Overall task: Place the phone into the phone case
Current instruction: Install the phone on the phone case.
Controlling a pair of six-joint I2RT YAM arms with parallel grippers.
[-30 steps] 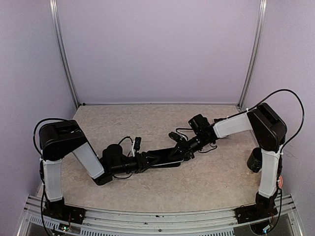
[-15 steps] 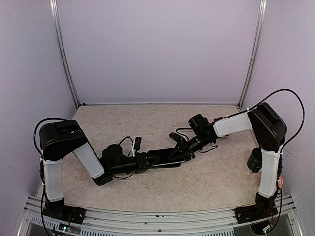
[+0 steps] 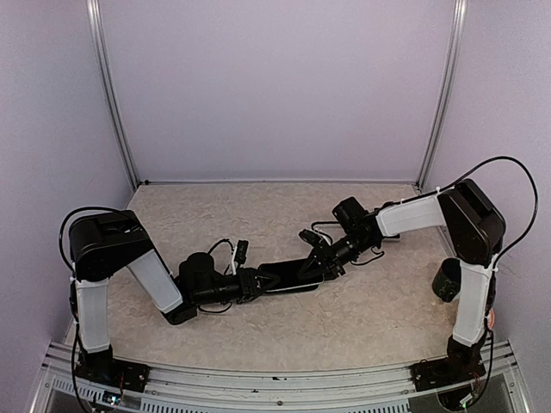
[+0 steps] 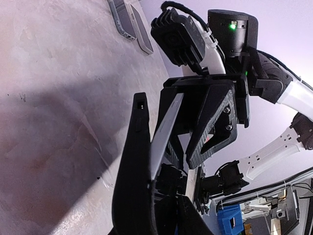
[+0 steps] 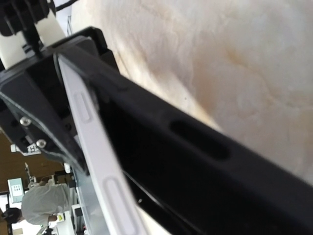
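Observation:
In the top view both grippers meet at mid-table over a thin dark slab. The left wrist view shows it edge-on: the pale grey phone case (image 4: 165,128) beside a black edge. My left gripper (image 3: 274,280) is closing on its near end. My right gripper (image 3: 319,260) comes from the right, its ribbed fingers (image 4: 213,125) opening at the far end. In the right wrist view the case's grey side with button bumps (image 5: 93,147) runs beside a black face and a black edge with an oval slot (image 5: 198,139), probably the phone. I cannot tell how far it sits in the case.
Two grey-edged phones (image 4: 128,20) lie flat on the beige table (image 3: 258,215) behind the right gripper. A dark cylinder (image 3: 446,280) stands at the right edge by the right arm's base. Walls close in the back and both sides.
The right arm has drawn a little to the right, its gripper still at the slab's far end. The left arm has barely moved.

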